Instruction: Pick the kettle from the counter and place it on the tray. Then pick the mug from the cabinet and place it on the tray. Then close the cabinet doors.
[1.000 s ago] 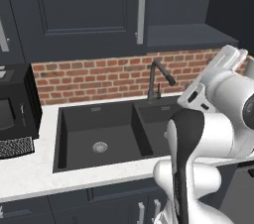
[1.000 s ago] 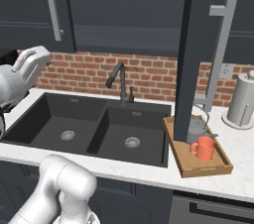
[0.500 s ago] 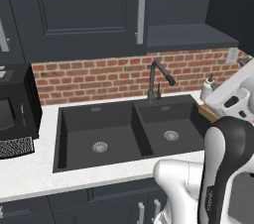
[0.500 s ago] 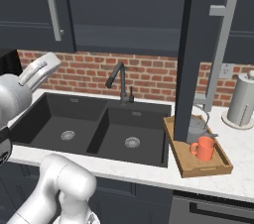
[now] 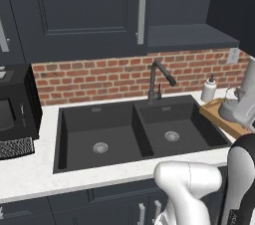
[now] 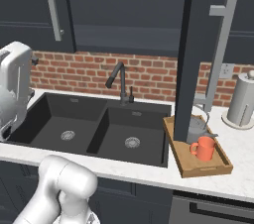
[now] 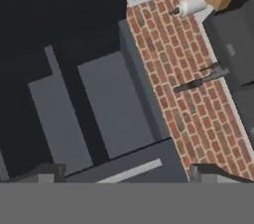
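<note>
Orange mug and grey kettle sit on the wooden tray, on the white bench right of the black sink. Cabinet door stands open. Claw spread wide, holding nothing, facing the cabinet.

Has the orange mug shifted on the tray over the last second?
No. In the right base view the mug sits at the same spot on the tray, beside the kettle, as a second ago.
</note>
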### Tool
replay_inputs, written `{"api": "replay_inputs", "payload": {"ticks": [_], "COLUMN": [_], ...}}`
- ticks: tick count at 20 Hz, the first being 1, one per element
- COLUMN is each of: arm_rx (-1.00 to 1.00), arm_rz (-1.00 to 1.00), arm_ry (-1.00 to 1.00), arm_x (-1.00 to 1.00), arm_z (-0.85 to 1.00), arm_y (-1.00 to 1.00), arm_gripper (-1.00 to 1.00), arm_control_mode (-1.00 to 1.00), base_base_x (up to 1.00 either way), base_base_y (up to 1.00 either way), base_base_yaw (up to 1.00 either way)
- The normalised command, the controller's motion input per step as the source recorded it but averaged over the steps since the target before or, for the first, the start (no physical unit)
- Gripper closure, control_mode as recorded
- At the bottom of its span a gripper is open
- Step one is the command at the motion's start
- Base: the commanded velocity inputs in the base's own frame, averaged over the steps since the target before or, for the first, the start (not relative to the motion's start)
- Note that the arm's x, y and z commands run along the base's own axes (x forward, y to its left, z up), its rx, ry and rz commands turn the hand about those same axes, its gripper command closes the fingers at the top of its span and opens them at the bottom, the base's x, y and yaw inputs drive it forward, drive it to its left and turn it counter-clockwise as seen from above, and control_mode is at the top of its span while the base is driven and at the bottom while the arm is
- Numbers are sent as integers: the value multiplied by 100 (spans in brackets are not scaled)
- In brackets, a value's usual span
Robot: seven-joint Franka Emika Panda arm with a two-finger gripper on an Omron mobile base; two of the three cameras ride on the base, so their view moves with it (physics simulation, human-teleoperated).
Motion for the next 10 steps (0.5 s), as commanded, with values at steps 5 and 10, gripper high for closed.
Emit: {"api": "replay_inputs", "payload": {"ticks": [5,10], "arm_rx": [-99,-100], "arm_rz": [12,7], "arm_ry": [-14,-14], "arm_x": [-26,-24], "arm_z": [-16,-22], "arm_y": [-19,-12], "arm_gripper": [-100,-100], "arm_control_mode": [-100,-100], "base_base_x": [0,0], "base_base_y": [0,0], "base_base_yaw": [0,0]}}
